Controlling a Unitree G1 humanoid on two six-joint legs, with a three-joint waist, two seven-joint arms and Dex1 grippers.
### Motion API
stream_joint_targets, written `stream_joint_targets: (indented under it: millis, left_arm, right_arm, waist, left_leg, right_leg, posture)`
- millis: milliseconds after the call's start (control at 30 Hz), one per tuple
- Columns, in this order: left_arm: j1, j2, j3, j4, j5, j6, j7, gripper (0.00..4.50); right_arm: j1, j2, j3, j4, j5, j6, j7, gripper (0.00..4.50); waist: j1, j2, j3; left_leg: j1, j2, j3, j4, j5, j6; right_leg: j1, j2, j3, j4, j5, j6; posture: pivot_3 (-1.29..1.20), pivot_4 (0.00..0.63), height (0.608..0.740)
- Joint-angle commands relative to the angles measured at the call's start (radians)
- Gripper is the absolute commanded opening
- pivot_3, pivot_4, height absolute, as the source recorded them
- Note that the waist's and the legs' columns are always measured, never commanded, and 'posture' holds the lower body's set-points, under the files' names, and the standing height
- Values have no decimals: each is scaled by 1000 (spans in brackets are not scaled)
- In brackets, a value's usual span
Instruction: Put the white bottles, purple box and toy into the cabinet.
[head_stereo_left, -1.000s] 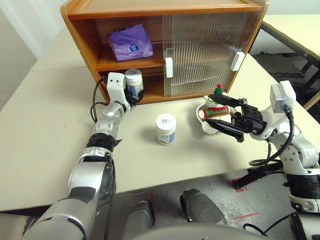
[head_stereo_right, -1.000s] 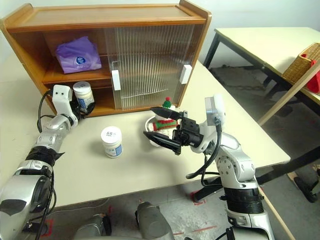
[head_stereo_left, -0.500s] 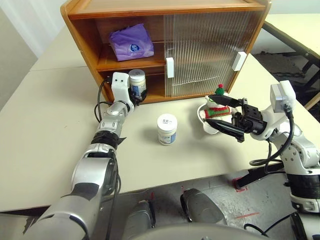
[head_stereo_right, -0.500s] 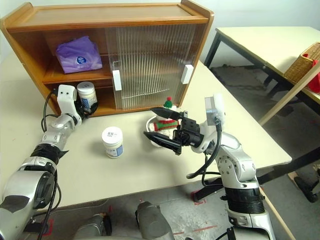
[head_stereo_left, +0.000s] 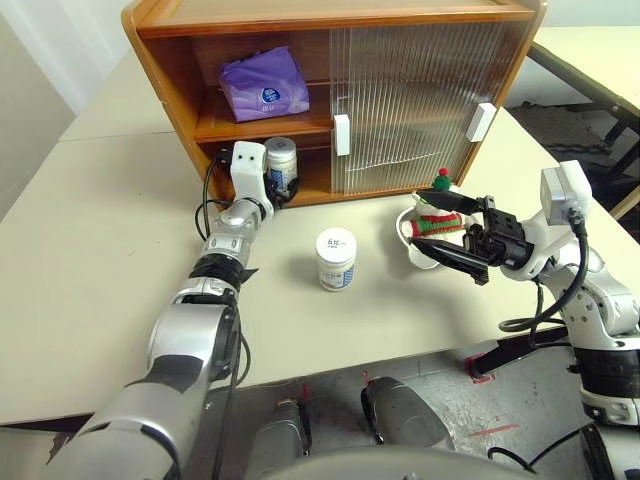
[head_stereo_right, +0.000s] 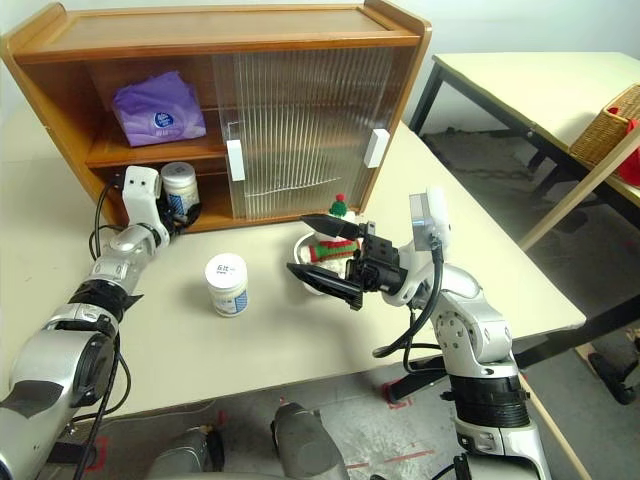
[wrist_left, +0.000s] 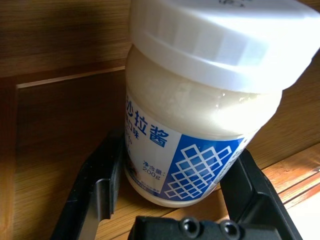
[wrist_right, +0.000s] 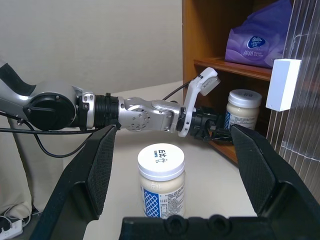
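One white bottle stands in the mouth of the cabinet's lower shelf, and my left gripper is shut on it, a black finger on each side. The other white bottle stands upright on the table between my arms. On the upper shelf lies the purple box. The toy, with its green hat, sits in a pale dish in front of the shut sliding doors. My right gripper is open, level, its fingers reaching over the toy.
The ribbed doors with white handles cover the cabinet's right half. A second table with a wicker basket stands to the right. The table's front edge runs close under my arms.
My left forearm has swung slightly to the right, carrying its bottle a little further into the lower shelf opening. The right arm, the toy and the loose bottle have not moved.
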Motion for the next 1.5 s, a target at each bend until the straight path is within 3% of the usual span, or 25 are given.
stream_joint_targets:
  millis: [33, 133, 400, 800, 933, 1267, 1500]
  left_arm:
    - [-12, -5, 2, 18, 3, 4, 1, 3443]
    - [2, -7, 0, 6, 0, 9, -13, 4434]
    - [83, -4, 8, -101, -22, 47, -46, 4434]
    - [300, -8, 24, -576, -41, 239, 93, 4434]
    - [316, 16, 25, -632, -27, 258, 105, 3526]
    - [289, 28, 31, -607, -7, 306, 147, 13]
    - [190, 22, 9, -456, 31, 263, 171, 13]
  right_arm:
    - [-2, -7, -3, -16, 4, 6, 2, 4500]
    - [-5, -5, -2, -9, 3, 2, 7, 4500]
    - [-19, 2, 5, 8, -3, -4, 20, 4500]
    - [-21, 8, 13, 20, -11, -9, 29, 4500]
    - [-29, 12, 16, 31, -16, -11, 33, 4500]
    - [-34, 21, 20, 14, -15, 0, 20, 4500]
    - [-33, 17, 19, 6, -12, 4, 10, 4500]
  waist:
    - [0, 0, 0]
    - [0, 0, 0]
    - [1, 0, 0]
    - [6, 0, 0]
    - [13, 0, 0]
    - [28, 0, 0]
    - [37, 0, 0]
  left_leg:
    - [0, 0, 0, 0, 0, 0]
    - [0, 0, 0, 0, 0, 0]
    - [0, -7, 0, 0, 0, 0]
    - [1, -10, 0, 1, 1, 0]
    - [1, -10, -1, 1, 1, -1]
    - [1, -5, -4, 0, 2, -2]
    - [1, -5, -5, -1, 2, -1]
  right_leg:
    - [0, 0, 0, 0, 0, 0]
    - [0, 0, 0, 0, 0, 0]
    - [0, 0, -1, 0, 0, 0]
    - [1, 0, -2, 0, 0, 0]
    - [1, 0, -1, 0, 1, -2]
    - [1, -5, 2, 0, 8, -14]
    - [1, -8, 1, 0, 7, -14]
  posture:
    - [-344, 85, 740]
    - [-339, 83, 740]
    - [-326, 75, 740]
    - [-304, 78, 740]
    - [-301, 78, 740]
    - [-302, 79, 740]
    - [-314, 80, 740]
